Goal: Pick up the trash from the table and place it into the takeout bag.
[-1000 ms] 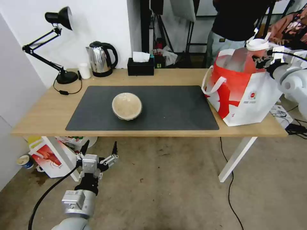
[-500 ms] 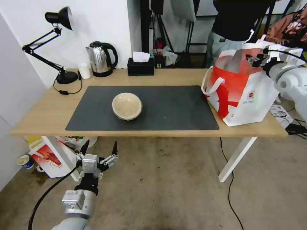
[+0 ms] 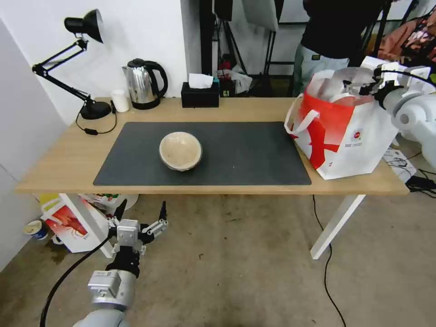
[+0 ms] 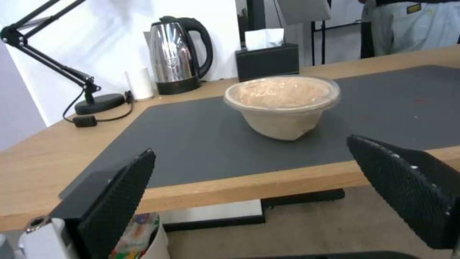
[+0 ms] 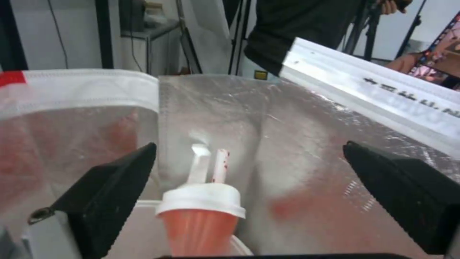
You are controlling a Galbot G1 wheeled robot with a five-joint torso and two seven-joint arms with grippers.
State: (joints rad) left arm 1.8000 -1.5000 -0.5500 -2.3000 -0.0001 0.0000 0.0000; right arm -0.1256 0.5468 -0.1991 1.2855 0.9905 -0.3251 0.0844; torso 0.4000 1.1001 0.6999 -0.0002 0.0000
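1. Right gripper (image 5: 249, 187): jaws spread wide and empty, poised at the mouth of the bag (image 3: 359, 150); the cup (image 5: 201, 219) stands upright inside, between the fingers but apart from them, lid on, straw up, against the foil lining.
2. Left gripper (image 3: 138, 220): jaws wide, holding nothing; parked in front of the table (image 3: 59, 163), a little above its top.
3. Remaining trash: the bowl (image 3: 180, 151) sits on the mat (image 3: 254, 154), left of centre, well apart from the bag at the table's right end.
4. Handling, judged: the bowl looks light and thin-walled, with a clear film or lid across the top; its side appears dented, so it will likely crush under a hard squeeze; a hold across the rim, the stiffest part, seems best; contents cannot be told.
5. Bag, judged: soft-sided; walls may fold inward or shift if nudged.
6. Surface: mat flat and matte; probably decent friction.
7. Room: kettle (image 3: 143, 84), tissue box (image 3: 200, 94) and lamp (image 3: 84, 68) along the far edge; concrete floor; cables by the right leg.
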